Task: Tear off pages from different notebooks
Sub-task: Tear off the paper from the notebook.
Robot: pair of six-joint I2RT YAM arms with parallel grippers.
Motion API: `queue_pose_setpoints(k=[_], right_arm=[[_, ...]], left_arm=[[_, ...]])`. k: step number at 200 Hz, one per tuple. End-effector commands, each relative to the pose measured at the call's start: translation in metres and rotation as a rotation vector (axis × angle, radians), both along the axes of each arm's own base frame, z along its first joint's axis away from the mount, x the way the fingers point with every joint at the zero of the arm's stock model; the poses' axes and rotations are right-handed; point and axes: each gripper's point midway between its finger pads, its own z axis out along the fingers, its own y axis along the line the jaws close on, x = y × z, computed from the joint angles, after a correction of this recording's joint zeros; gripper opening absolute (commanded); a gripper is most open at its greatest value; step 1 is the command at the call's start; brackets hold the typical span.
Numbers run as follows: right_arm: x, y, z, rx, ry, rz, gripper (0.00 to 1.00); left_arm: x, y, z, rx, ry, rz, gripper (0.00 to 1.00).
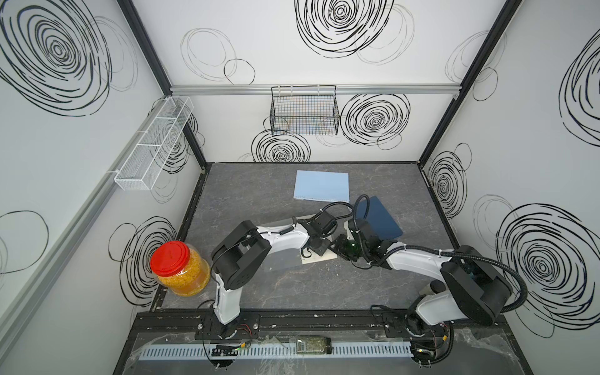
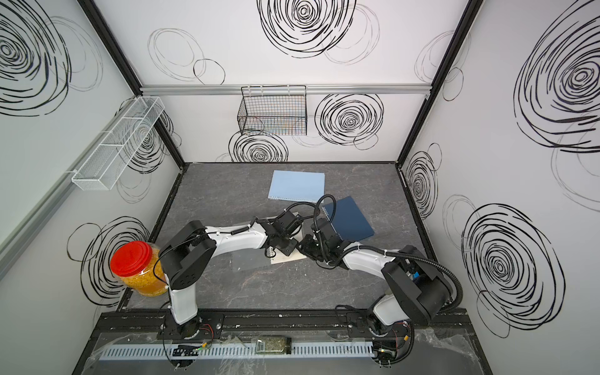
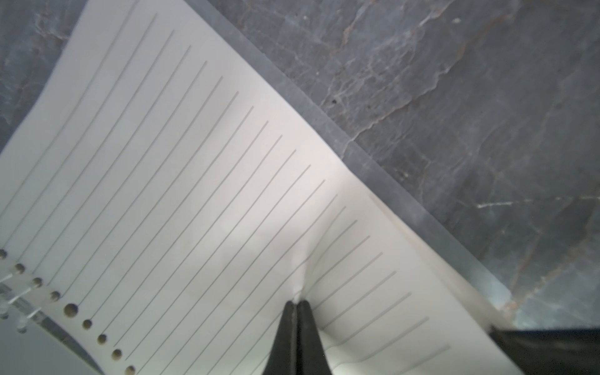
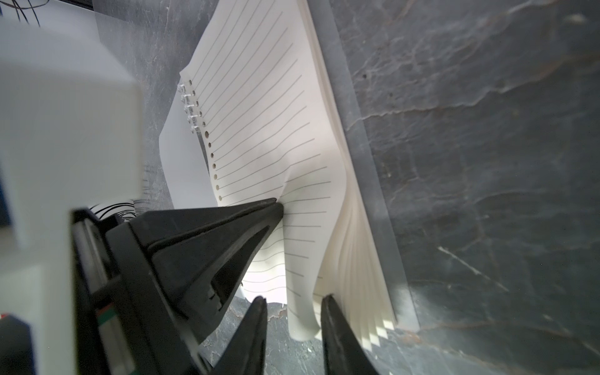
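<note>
The clear-covered notebook (image 4: 355, 269) lies open mid-table, its cream pages fanned. My left gripper (image 3: 296, 303) is shut on its top lined page (image 3: 194, 194) and pinches it into a ridge. The page is lifted, and the holes nearest the grip are off the wire binding (image 3: 19, 292). My right gripper (image 4: 293, 300) is open, its fingers on either side of the page's hanging corner (image 4: 302, 324). Both top views show the two grippers meeting over this notebook (image 1: 321, 258) (image 2: 289, 258). The light-blue notebook (image 1: 321, 185) and the navy notebook (image 1: 381, 219) lie shut behind.
The open notebook's clear cover (image 1: 279, 259) lies flat under my left forearm. A red-lidded jar (image 1: 175, 269) stands at the left table edge. A white wire basket (image 1: 152, 143) and a black one (image 1: 303, 110) hang on the walls. A small jar (image 1: 313, 344) lies on the front rail.
</note>
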Motion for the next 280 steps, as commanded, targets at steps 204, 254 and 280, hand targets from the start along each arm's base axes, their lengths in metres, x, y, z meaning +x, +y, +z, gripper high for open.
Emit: queue_pose_setpoints(k=[204, 254, 280], right_arm=[[0.006, 0.007, -0.006, 0.082, 0.023, 0.013, 0.32], [0.01, 0.002, -0.012, 0.061, 0.028, -0.01, 0.32], [0.01, -0.007, -0.017, 0.032, 0.026, -0.03, 0.26]], left_arm=[[-0.065, 0.024, -0.061, 0.065, 0.288, -0.049, 0.0], [-0.064, 0.027, -0.061, 0.067, 0.286, -0.042, 0.0], [-0.062, 0.027, -0.057, 0.062, 0.279, -0.038, 0.0]])
